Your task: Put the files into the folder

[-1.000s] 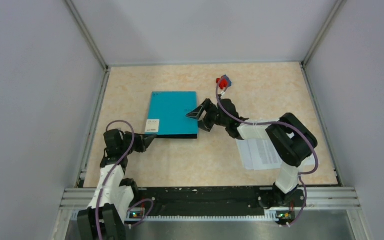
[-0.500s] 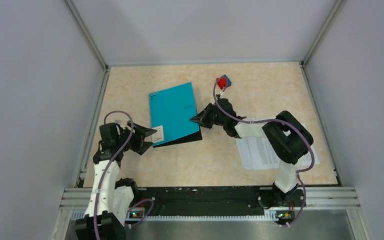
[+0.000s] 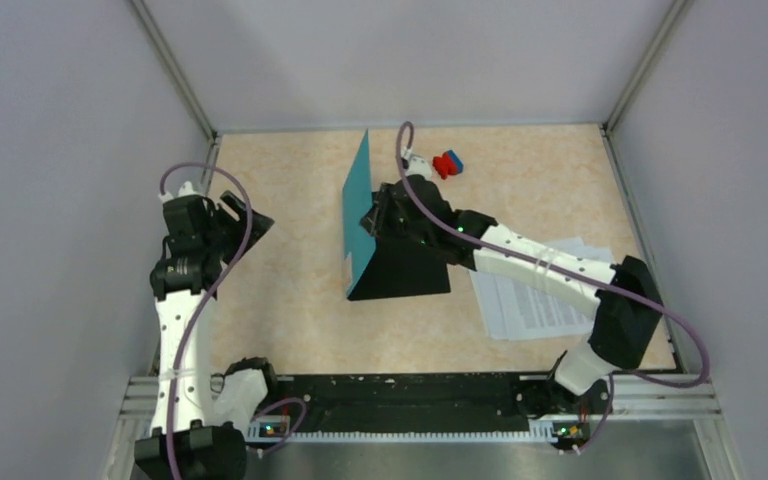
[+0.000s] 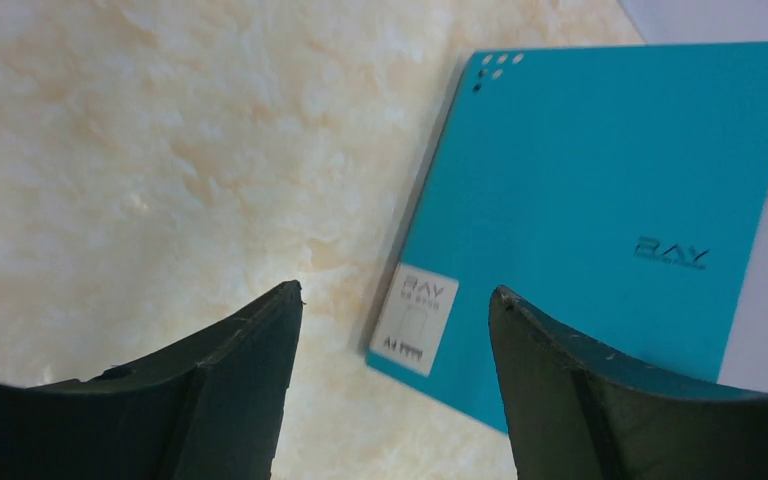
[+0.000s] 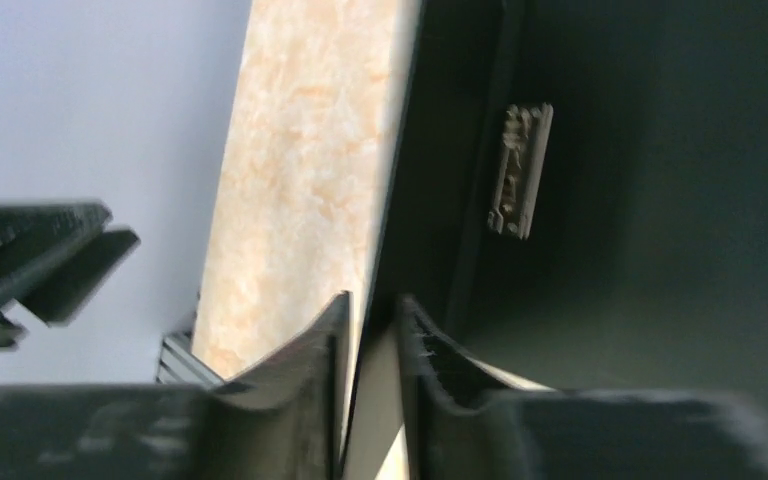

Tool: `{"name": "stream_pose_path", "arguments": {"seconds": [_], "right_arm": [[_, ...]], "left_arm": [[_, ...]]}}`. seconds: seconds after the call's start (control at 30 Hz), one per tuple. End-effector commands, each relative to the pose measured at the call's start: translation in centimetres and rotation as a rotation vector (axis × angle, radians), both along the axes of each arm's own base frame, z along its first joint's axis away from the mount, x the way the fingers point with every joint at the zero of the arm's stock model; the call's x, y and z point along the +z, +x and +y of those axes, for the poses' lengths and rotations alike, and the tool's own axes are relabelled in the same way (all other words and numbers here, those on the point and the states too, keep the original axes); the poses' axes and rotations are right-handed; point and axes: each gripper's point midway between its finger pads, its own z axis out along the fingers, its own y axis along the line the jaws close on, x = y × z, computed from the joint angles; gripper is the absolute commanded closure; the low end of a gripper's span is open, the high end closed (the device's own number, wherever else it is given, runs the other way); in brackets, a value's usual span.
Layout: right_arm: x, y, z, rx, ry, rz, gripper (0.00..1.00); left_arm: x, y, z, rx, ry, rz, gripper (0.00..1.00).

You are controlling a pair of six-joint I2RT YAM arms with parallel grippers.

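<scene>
The folder stands half open in the top view: its teal cover [image 3: 357, 200] is upright and its black inside [image 3: 405, 270] lies flat on the table. My right gripper [image 3: 373, 215] is at the cover's free edge. In the right wrist view the cover's edge [image 5: 400, 150] runs in between the narrowly parted fingertips of the right gripper [image 5: 372, 305], close to the left finger, with a slit of table showing beside it. My left gripper [image 3: 245, 218] hangs open and empty, left of the folder and apart from it. The files [image 3: 540, 300] lie under the right arm.
A small red-and-blue object [image 3: 448, 163] sits at the back near the right arm's cable. The left wrist view shows the teal cover [image 4: 600, 180] with its white label [image 4: 415, 320] beyond the open left gripper [image 4: 395, 300]. A grey clip [image 5: 520, 170] sits on the black inside. Grey walls enclose the table.
The cover swung up from flat to upright, lifted by the right gripper. The left gripper let go of the folder's near corner, opened, and drew back up and to the left.
</scene>
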Motion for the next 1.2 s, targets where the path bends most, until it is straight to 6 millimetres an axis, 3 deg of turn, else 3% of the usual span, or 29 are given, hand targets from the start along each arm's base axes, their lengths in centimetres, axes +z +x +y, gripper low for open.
{"name": "stream_pose_path", "arguments": {"seconds": [0.0,0.07,0.23,0.47,0.57,0.7,0.8,0.93,1.17], "right_arm": [[0.4,-0.1,3.7,0.049,-0.121,-0.083,0.63],[-0.6,0.3,6.5,0.088,-0.141,-0.098,0.49],[-1.3,0.0,12.1,0.177,-0.144,-0.135,0.31],[-0.9,-3.2,16.0,0.298,-0.117,-0.201,0.14],[-0.5,-4.0,17.0,0.356,-0.056,-0.235,0.10],[-1.9,-5.6,18.5,0.466,-0.033,-0.258,0.09],[-2.3,-7.1,18.5,0.506,-0.040,-0.287,0.08],[-1.4,-8.8,17.5,0.532,-0.033,-0.358,0.06],[-2.4,-10.2,17.4,0.561,-0.076,-0.387,0.06]], "left_arm": [[3.8,1.7,1.8,0.053,0.094,-0.094,0.26],[5.1,2.4,2.1,0.066,0.100,-0.108,0.26],[9.3,3.3,3.6,0.126,0.163,-0.170,0.27],[15.2,3.6,4.7,0.192,0.221,-0.284,0.27],[16.7,4.5,3.9,0.149,0.225,-0.306,0.27],[17.7,6.1,0.6,0.012,0.226,-0.307,0.28],[16.8,7.4,-1.7,-0.090,0.209,-0.269,0.28],[13.0,9.0,-4.3,-0.239,0.134,-0.178,0.29],[6.0,10.5,-5.7,-0.326,0.068,-0.043,0.31]]}}
